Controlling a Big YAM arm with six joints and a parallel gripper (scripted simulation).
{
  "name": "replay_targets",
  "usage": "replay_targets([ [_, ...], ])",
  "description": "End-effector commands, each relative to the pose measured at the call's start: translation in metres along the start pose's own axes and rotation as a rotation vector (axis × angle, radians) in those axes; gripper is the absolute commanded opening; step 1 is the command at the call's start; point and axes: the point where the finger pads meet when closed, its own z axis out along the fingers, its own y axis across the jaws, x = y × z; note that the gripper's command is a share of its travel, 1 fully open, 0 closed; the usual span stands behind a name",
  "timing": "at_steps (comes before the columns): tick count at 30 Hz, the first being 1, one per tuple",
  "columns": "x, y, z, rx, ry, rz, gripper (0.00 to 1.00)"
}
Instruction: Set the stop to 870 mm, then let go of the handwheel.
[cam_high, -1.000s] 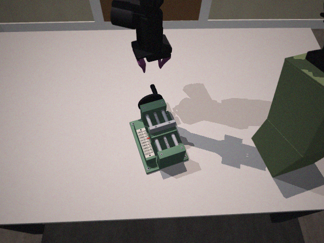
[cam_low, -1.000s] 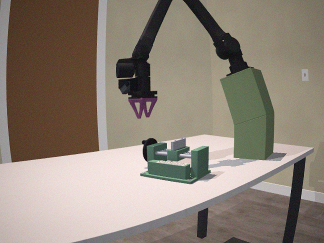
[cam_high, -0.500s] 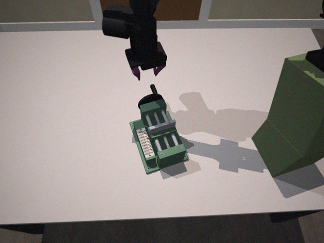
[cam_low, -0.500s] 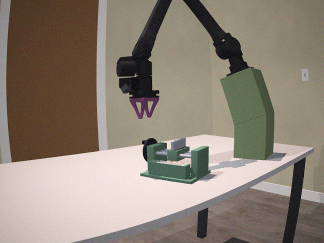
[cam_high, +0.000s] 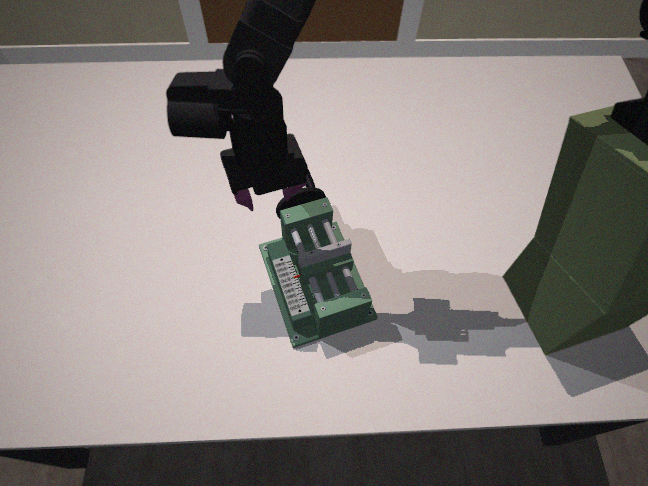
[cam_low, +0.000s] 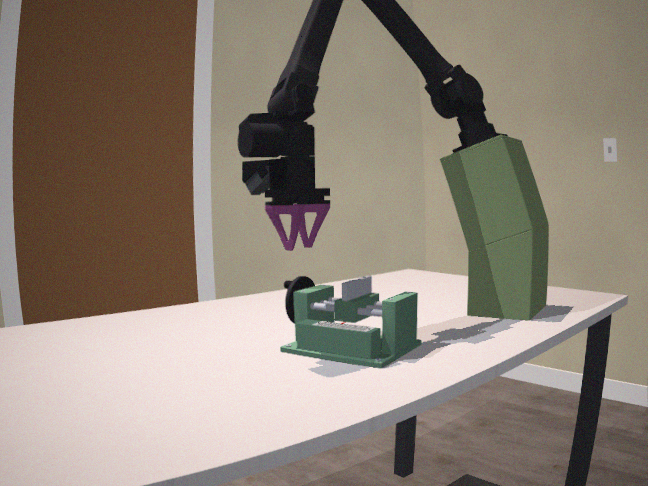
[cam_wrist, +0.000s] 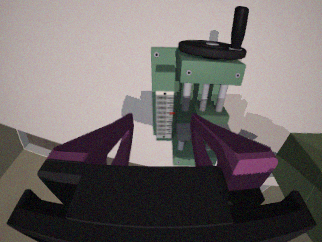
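One hand (cam_high: 273, 197) (cam_low: 298, 247) (cam_wrist: 162, 119) half open, touching nothing | my stop (cam_high: 325, 253) (cam_low: 356, 288) (cam_wrist: 184, 132) upright, red pointer (cam_high: 296, 276) (cam_low: 342, 323) (cam_wrist: 172, 113) on scale

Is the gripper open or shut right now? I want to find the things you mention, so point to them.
Open: the gripper (cam_high: 269, 201) (cam_low: 298, 247) (cam_wrist: 162, 119) has its fingertips apart with nothing between them, above the green fixture (cam_high: 345, 308) (cam_low: 337, 338) (cam_wrist: 163, 80).

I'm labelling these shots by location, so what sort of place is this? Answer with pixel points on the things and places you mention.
Probably a plain indoor room set up as a test bench: a table (cam_high: 157, 366) (cam_low: 157, 392) carries a robot arm's green stand (cam_high: 581, 224) (cam_low: 502, 224) and a green fixture (cam_high: 345, 308) (cam_low: 400, 324) (cam_wrist: 210, 71), with beige walls (cam_low: 324, 156) behind.
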Motion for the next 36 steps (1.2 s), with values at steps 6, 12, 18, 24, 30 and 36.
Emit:
replay_targets([
  [6,0.004,0.010,0.022,-0.011,-0.005,-0.012,0.53],
  [12,-0.010,0.010,0.016,-0.019,-0.012,0.014,0.53],
  [18,-0.009,0.009,0.017,-0.017,-0.011,0.013,0.53],
  [24,-0.009,0.009,0.017,-0.018,-0.011,0.013,0.53],
  [30,-0.009,0.009,0.017,-0.018,-0.011,0.013,0.53],
  [36,-0.009,0.009,0.017,-0.018,-0.011,0.013,0.53],
])
